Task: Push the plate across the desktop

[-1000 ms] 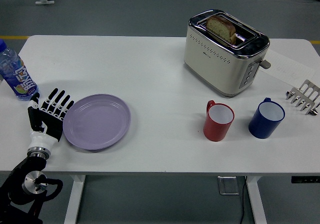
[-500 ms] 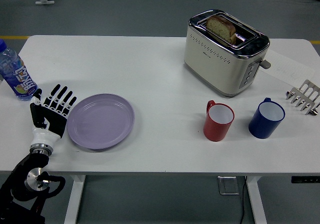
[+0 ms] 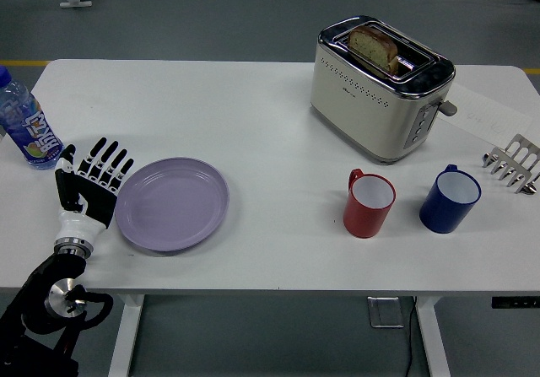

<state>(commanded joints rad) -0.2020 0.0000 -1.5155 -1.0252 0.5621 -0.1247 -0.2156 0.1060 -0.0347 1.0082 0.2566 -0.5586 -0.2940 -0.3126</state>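
Observation:
A lilac plate [image 3: 173,203] lies flat on the white table [image 3: 253,124], left of centre. My left hand [image 3: 93,183] stands edge-on at the plate's left rim, fingers straight and spread, its side against the rim and holding nothing. The black left arm runs down to the lower left corner. No right arm shows anywhere in the view.
A water bottle [image 3: 25,124] stands just behind the left hand near the table's left edge. To the right are a red mug [image 3: 369,202], a blue mug [image 3: 450,198], a toaster [image 3: 380,86] holding bread, and a metal rack [image 3: 513,164] at the right edge.
The left hand has slid rightward and slightly away, and the plate has shifted a little to the right with it.

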